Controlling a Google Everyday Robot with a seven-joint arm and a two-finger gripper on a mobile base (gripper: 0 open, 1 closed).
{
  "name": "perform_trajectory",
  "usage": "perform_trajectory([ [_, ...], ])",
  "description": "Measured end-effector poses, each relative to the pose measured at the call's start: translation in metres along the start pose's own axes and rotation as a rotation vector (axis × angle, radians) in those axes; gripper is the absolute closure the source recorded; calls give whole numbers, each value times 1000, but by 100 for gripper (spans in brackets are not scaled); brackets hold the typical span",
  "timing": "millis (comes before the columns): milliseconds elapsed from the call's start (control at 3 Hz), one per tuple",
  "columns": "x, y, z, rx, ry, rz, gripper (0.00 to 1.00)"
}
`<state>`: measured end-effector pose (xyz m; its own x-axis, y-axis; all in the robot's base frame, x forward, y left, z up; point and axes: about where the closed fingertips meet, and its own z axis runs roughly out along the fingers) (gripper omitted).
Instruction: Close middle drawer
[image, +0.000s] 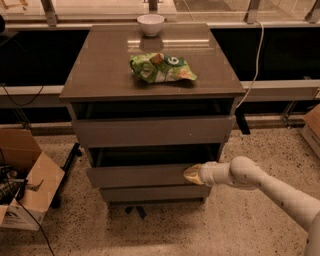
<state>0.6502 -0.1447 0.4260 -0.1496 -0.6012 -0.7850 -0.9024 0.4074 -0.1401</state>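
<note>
Looks like office or lab room. Hand (192, 174) low, at front of middle drawer (140, 176) of grey desk (100, 65). Below hand: hard speckled floor (235, 227). Well left of hand: open cardboard box (35, 182) with wires (11, 190). Up and right of hand: white cable (257, 55) hanging. Far behind: long ledge (280, 90), metal posts (49, 12).

The grey cabinet top (100, 75) carries a white bowl (150, 23) at 12 o'clock and a green snack bag (161, 68) near the centre. The gripper (191, 174) touches the middle drawer (135, 176) front at its 3 o'clock end.
</note>
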Motion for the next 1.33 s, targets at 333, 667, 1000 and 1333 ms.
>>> perform_trajectory([
  [333,-16,-17,8,24,-47,-32,100],
  [667,-18,-17,10,24,-51,-35,84],
  [1000,-18,-16,12,20,-52,-35,61],
  [1333,-19,-14,15,15,-54,-35,37],
])
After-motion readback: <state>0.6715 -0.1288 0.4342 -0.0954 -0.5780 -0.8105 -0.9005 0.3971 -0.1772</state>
